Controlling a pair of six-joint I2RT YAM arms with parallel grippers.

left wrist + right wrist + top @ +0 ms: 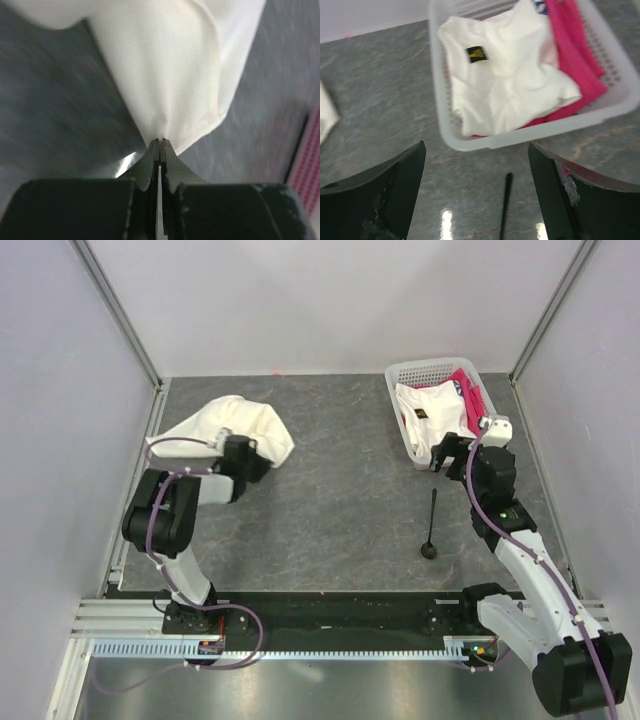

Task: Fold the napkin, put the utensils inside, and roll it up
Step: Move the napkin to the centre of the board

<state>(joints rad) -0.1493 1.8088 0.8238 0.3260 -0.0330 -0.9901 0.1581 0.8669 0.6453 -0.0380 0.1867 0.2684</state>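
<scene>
The cream-white napkin lies crumpled at the back left of the grey table. My left gripper is shut on a pinched fold of it; in the left wrist view the cloth hangs from the closed fingertips. The black spoon lies on the table right of centre, bowl toward me. My right gripper is open and empty, above the table between the spoon's handle tip and the basket.
A white plastic basket at the back right holds a white garment with a small dark mark and a pink cloth. Grey walls enclose the table on three sides.
</scene>
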